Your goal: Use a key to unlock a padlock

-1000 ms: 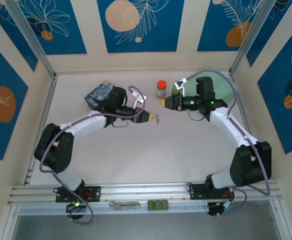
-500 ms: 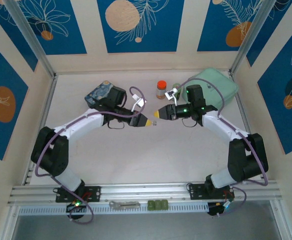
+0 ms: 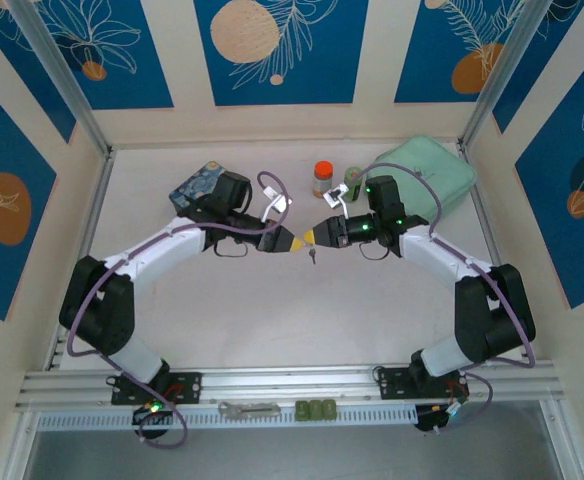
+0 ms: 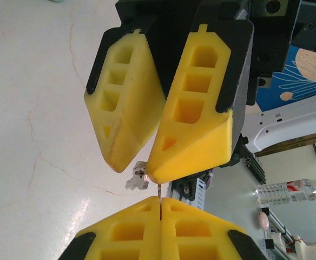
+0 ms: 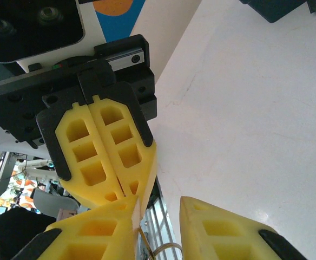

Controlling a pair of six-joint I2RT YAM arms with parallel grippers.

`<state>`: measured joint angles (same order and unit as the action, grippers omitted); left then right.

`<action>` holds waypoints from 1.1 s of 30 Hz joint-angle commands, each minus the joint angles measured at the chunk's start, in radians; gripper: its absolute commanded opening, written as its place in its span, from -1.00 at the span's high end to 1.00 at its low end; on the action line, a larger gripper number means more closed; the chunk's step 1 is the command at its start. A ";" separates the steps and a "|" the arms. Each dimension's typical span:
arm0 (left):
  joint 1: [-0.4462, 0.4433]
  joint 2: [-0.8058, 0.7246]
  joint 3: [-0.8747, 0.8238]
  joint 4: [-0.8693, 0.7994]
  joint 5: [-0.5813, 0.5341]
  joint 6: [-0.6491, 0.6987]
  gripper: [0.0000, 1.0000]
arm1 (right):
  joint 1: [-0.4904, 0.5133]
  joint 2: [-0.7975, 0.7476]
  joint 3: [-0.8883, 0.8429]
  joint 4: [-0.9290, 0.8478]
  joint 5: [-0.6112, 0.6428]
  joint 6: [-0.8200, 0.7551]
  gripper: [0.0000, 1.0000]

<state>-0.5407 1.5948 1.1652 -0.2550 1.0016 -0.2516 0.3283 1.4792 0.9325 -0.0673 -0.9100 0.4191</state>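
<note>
Since right tool (image 3: 316,237) advanced, tips meeting left tool (image 3: 298,241)

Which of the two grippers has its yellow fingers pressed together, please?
The left gripper: its fingers meet along a single seam, whereas the right gripper has a clear gap between its fingers.

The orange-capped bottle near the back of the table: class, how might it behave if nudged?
The orange-capped bottle stands upright and taller than wide, so a high nudge would probably tip it. It looks round, so once down it may roll.
</note>
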 commanded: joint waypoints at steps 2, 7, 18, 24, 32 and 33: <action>0.012 -0.024 0.022 -0.012 0.014 0.036 1.00 | -0.001 -0.024 -0.025 -0.038 -0.020 -0.014 0.45; 0.013 -0.021 0.023 -0.017 0.007 0.040 1.00 | -0.006 -0.040 -0.034 -0.039 -0.029 -0.009 0.41; 0.013 -0.030 0.010 -0.005 -0.003 0.035 1.00 | -0.008 -0.049 -0.043 -0.039 -0.030 -0.006 0.40; 0.014 -0.039 0.006 0.002 -0.014 0.032 1.00 | -0.007 -0.049 -0.045 -0.039 -0.030 -0.005 0.68; 0.046 -0.099 -0.061 0.031 -0.317 -0.042 -0.75 | -0.019 -0.059 -0.078 0.028 0.011 0.058 1.00; 0.067 -0.128 -0.099 0.065 -0.400 -0.081 -1.00 | -0.025 -0.058 -0.089 0.054 0.028 0.088 1.00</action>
<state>-0.5213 1.5394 1.1248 -0.2333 0.8345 -0.2630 0.3176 1.4456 0.8753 -0.0502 -0.9092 0.4488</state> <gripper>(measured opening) 0.588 0.051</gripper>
